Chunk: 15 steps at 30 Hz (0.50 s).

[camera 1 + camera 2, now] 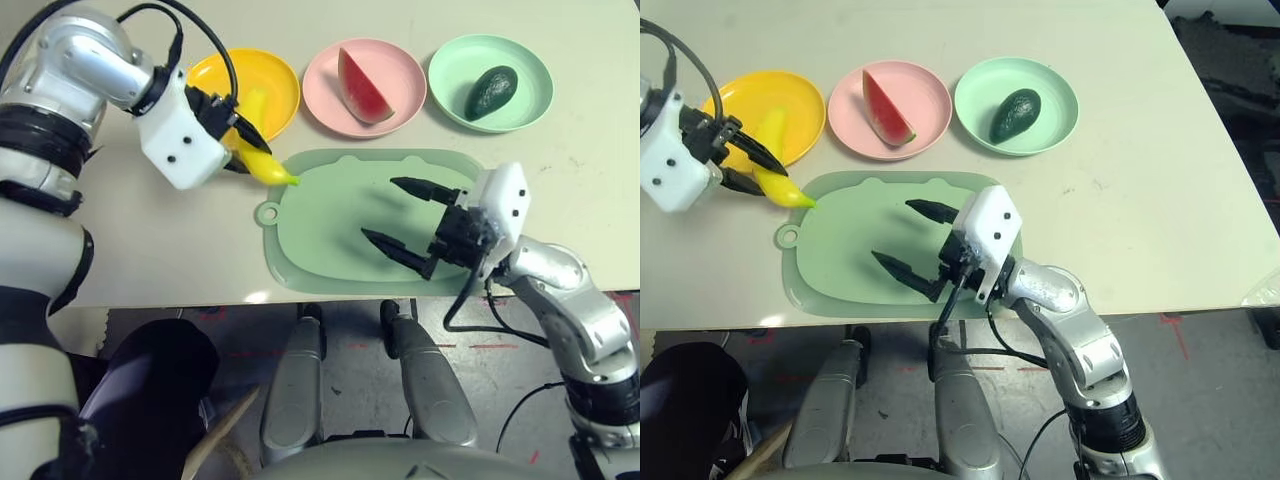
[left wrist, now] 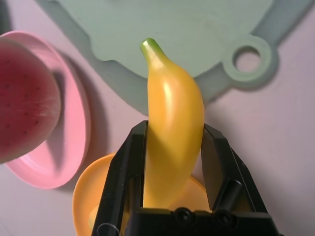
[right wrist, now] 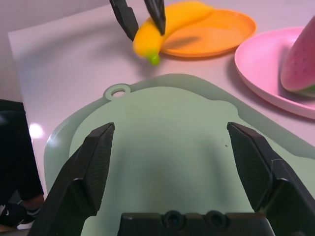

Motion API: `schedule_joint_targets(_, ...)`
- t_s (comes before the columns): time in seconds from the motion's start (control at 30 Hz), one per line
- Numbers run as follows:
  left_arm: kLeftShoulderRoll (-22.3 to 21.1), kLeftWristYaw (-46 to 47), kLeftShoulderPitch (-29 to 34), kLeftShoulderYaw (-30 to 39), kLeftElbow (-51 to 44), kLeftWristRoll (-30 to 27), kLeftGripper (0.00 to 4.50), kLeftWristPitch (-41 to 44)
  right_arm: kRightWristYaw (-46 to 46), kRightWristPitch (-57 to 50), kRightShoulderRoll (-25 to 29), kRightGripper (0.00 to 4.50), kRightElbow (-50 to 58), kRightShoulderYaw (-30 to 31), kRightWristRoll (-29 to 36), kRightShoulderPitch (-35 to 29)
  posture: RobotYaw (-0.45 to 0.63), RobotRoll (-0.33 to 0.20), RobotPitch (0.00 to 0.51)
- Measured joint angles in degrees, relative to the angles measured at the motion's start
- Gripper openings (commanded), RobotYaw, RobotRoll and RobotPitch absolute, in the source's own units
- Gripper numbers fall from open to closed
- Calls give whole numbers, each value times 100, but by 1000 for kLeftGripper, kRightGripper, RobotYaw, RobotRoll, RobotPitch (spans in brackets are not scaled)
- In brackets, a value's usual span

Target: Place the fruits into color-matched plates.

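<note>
— Left gripper (image 2: 175, 124)? Pinching the banana (image 2: 172, 103). Right gripper (image 3: 171, 124)?
— Spread wide above the green mat (image 3: 162, 162).
— And the banana?
— Partly over the yellow plate (image 1: 287, 85), stem end jutting toward the mat. Probably light, stiff, slick; best gripped around the thick middle, not at the narrow green tip (image 2: 150, 45).

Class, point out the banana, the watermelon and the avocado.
Banana (image 2: 173, 113): left wrist view, on its curved middle.
Watermelon (image 1: 361, 92): left eye view, on its red flesh.
Avocado (image 1: 1016, 115): right eye view, on its dark green skin.
</note>
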State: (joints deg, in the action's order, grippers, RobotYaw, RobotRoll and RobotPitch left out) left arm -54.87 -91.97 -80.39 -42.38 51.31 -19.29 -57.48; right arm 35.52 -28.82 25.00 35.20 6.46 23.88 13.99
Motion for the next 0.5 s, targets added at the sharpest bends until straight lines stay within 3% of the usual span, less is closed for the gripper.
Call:
schedule_joint_targets(0.1, -5, 1, 54, 66, -81, -110, 1634, 243, -58, -39, 8, 4500, 16, 1, 0, 1, -40, 0, 426)
schedule_joint_targets(0.2, -12, 2, 2, 204, 292, 228, 1634, 78, -121, -64, 32, 4500, 36, 0, -1, 0, -37, 0, 425)
schedule_joint_targets(0.33, 38, 244, -151, 605, 1188, 1145, 1634, -237, -377, -273, -21, 4500, 315, 62, 0, -74, -46, 0, 423)
schedule_joint_targets(0.5, 58, 1788, -209, 747, 1836, 2752, 1634, -398, -797, -604, -163, 4500, 672, 213, -2, -210, -64, 0, 416)
